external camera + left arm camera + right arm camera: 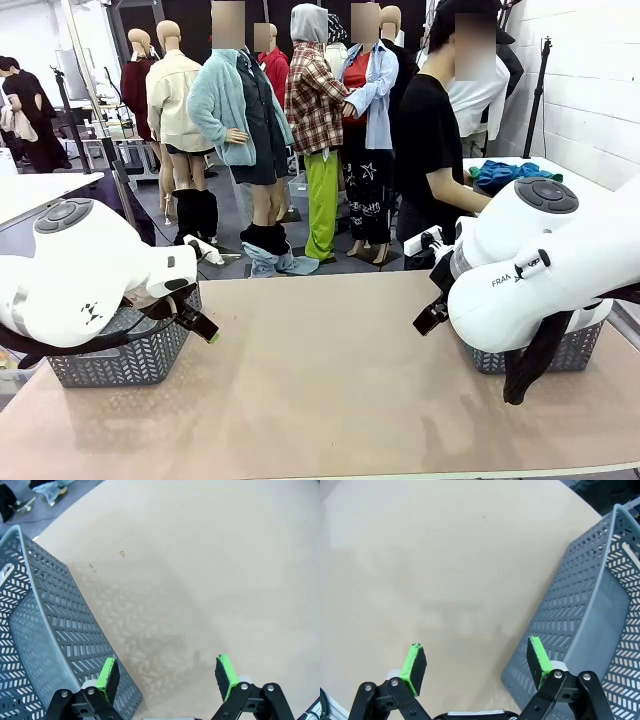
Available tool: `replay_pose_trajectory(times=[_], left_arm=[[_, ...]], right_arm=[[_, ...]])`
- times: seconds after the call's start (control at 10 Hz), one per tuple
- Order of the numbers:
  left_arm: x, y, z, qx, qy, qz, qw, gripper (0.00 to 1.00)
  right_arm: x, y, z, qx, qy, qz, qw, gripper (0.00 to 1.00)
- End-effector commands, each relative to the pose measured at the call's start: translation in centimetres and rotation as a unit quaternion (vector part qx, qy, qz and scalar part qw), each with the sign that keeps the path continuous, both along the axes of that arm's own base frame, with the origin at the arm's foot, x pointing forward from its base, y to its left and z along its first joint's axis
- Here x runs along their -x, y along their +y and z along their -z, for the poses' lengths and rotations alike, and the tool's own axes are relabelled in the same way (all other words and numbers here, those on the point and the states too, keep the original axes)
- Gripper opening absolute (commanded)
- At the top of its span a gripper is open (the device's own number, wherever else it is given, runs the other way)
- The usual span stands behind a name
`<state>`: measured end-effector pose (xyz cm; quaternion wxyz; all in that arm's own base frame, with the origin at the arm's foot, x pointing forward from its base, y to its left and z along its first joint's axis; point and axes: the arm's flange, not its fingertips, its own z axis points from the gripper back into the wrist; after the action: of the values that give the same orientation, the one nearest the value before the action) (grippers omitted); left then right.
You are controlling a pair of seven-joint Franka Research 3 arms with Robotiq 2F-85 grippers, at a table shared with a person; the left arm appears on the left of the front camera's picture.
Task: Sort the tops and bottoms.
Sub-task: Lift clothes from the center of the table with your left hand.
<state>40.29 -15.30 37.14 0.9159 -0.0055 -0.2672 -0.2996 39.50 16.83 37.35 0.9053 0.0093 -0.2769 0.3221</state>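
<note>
Left tool (167, 675), right tool (477, 666) both gaping wide, gripping nothing. Each hovering over table (320, 390) just beside own basket: left basket (45, 630), right basket (580, 615). Likely parking for handover. Garment pile (505, 175) lying well beyond right tool, off table, person (430, 140) standing at it.

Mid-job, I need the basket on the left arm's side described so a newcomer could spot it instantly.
Take the tan table and follow it to its left end, where the robot's left arm comes in. There, beside the open left claw, stands a grey plastic basket with chevron-slotted walls. Its lookalike basket stands at the opposite end, under the right arm.
</note>
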Motion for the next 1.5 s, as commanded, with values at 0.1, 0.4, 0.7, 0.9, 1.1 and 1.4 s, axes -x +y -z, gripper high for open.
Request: replay_pose_trajectory(times=[0.1, 0.4, 0.7, 0.9, 1.1, 1.4], left_arm=[[-0.1, 0.2, 0.0, 0.001, 0.000, -0.002, 1.000, 1.00], [-0.1, 0.2, 0.0, 0.001, 0.000, -0.002, 1.000, 1.00], [-0.1, 0.2, 0.0, 0.001, 0.000, -0.002, 1.000, 1.00], [0.0, 0.0, 0.0, 0.000, 0.000, 0.000, 1.000, 1.00], [0.0, -1.8, -3.0, 0.010, -0.055, 0.043, 0.998, 1.00], [-0.2, -3.3, -7.8, -0.003, -0.135, 0.074, 0.988, 1.00]], right_arm=[[0.0, 0.0, 0.0, -0.001, 0.000, 0.001, 1.000, 1.00], [0.0, 0.0, 0.0, -0.001, 0.000, 0.001, 1.000, 1.00], [0.0, 0.0, 0.0, -0.001, 0.000, 0.001, 1.000, 1.00], [0.0, 0.0, 0.0, -0.001, 0.000, 0.001, 1.000, 1.00], [0.4, 0.3, -1.2, 0.003, -0.026, -0.007, 1.000, 1.00], [0.8, 0.6, -6.2, 0.001, -0.116, -0.015, 0.993, 1.00]])
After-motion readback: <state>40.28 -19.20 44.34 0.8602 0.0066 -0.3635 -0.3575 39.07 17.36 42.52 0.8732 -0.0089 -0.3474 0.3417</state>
